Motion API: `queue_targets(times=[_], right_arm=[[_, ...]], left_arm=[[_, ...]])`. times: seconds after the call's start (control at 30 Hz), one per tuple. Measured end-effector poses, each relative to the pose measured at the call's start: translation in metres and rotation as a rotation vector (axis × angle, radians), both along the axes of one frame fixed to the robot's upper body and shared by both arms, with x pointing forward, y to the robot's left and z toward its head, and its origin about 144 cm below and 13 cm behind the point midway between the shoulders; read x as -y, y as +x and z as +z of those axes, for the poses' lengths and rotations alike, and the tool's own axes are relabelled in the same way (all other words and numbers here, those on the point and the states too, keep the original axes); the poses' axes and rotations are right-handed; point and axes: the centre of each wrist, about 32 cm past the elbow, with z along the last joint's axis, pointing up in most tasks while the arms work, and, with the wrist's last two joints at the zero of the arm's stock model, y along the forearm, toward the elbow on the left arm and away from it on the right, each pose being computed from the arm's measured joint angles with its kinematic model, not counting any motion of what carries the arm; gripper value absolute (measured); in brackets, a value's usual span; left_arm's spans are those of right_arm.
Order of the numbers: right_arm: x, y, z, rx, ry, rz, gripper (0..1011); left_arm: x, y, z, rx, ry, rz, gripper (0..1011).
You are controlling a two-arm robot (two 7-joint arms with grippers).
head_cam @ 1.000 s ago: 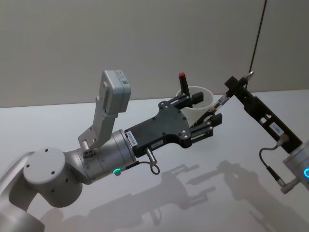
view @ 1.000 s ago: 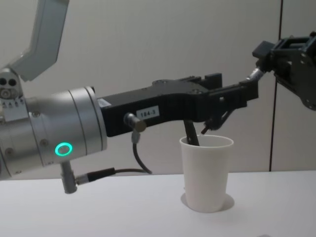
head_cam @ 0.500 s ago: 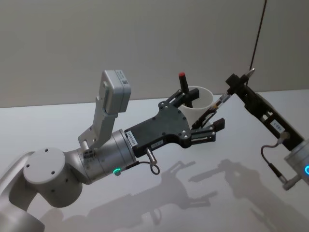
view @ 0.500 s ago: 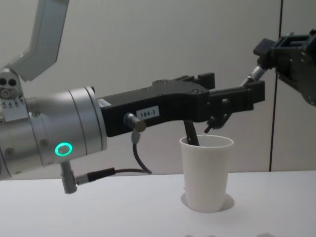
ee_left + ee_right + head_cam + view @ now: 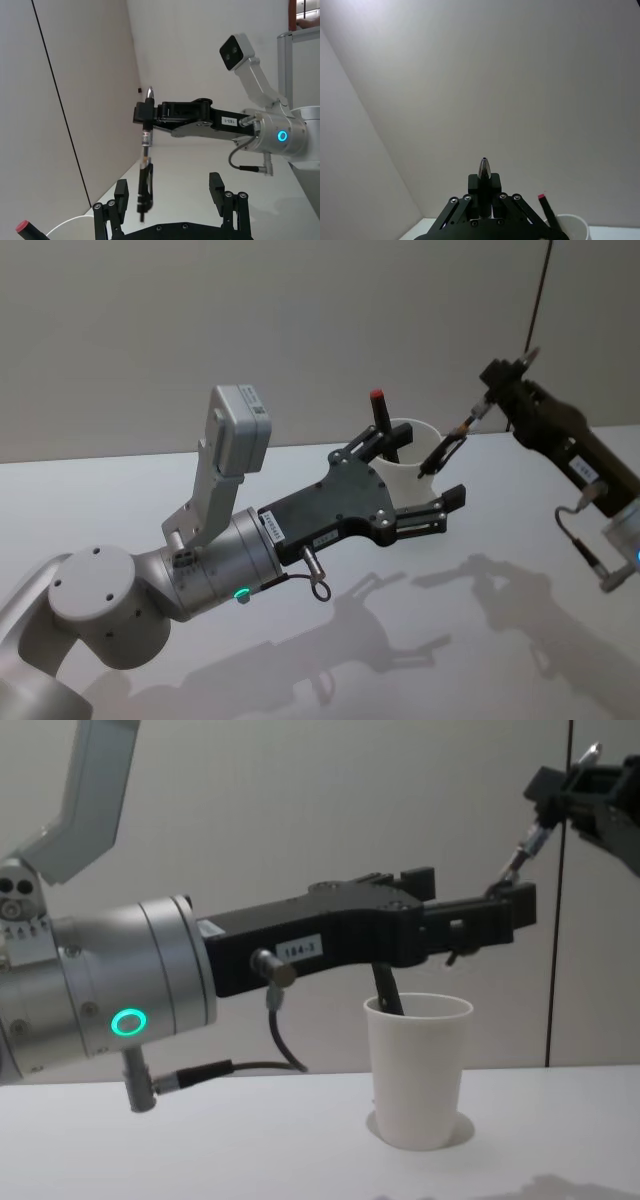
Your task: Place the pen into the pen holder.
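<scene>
Left arm [image 5: 150,590] reaches forward across the grey table [image 5: 120,500], left gripper [image 5: 425,475] hanging over the pen holder [image 5: 417,1070] with jaws spread wide, gripping nothing. One finger [image 5: 375,443] sits at the cup's left rim, the other finger [image 5: 428,517] just in front of the cup. Right gripper [image 5: 497,380] is raised up and to the right of the cup, jaws closed on a black pen [image 5: 450,445]. Pen is tilted, silver tip [image 5: 484,167] poking out behind the jaws, lower end hanging above the cup's opening, not inside. Pen holder, a white paper cup, stands upright on the table, apart from both grippers. A dark marker with a red cap [image 5: 378,396] leans inside the cup.
</scene>
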Motion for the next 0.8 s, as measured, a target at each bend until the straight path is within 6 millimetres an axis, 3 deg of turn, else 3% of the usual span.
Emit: queue_targets(times=[0.4,0.8], right_arm=[[0.004,0.029,0.013,0.146,-0.180,-0.076,132],[-0.003,0.075,0.017,0.211,-0.344,-0.121,132]], left_arm=[[0.000,0.000,0.000,0.000,0.000,0.000,1001],[0.000,0.000,0.000,0.000,0.000,0.000,1001]])
